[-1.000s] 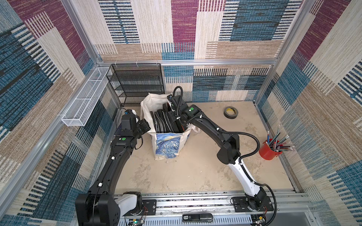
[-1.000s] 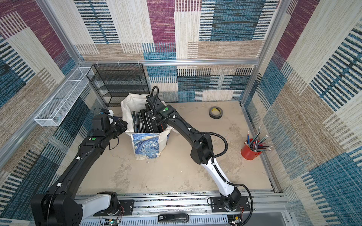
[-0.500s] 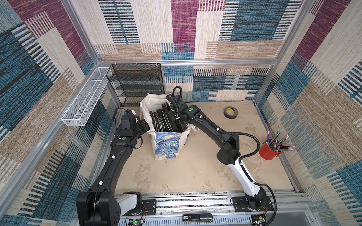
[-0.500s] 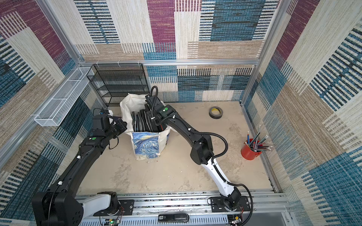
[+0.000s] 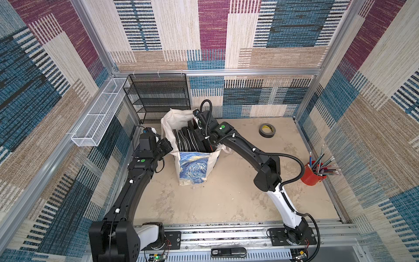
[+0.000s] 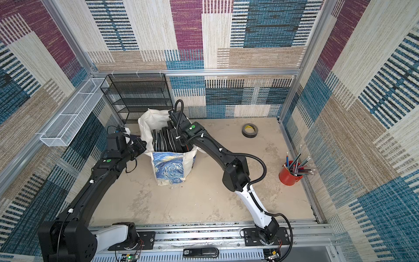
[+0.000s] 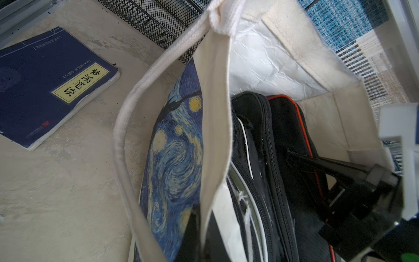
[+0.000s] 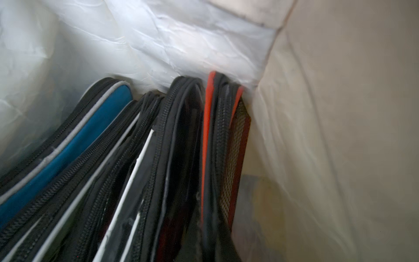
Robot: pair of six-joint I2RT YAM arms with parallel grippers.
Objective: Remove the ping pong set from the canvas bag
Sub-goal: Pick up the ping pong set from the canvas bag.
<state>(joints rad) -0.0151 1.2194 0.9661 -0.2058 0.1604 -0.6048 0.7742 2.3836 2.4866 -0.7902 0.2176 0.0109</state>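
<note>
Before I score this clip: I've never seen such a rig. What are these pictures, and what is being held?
Two black robot arms are mounted at a table's front edge. Both top views look down from above; each wrist view comes from a camera on one arm. The canvas bag stands upright, packed with zipped cases. The left gripper is shut on its rim; the right gripper is shut inside among the cases, grip unclear. Nearby: a tape roll, a red cup of pencils, a black mesh shelf, a blue book.
</note>
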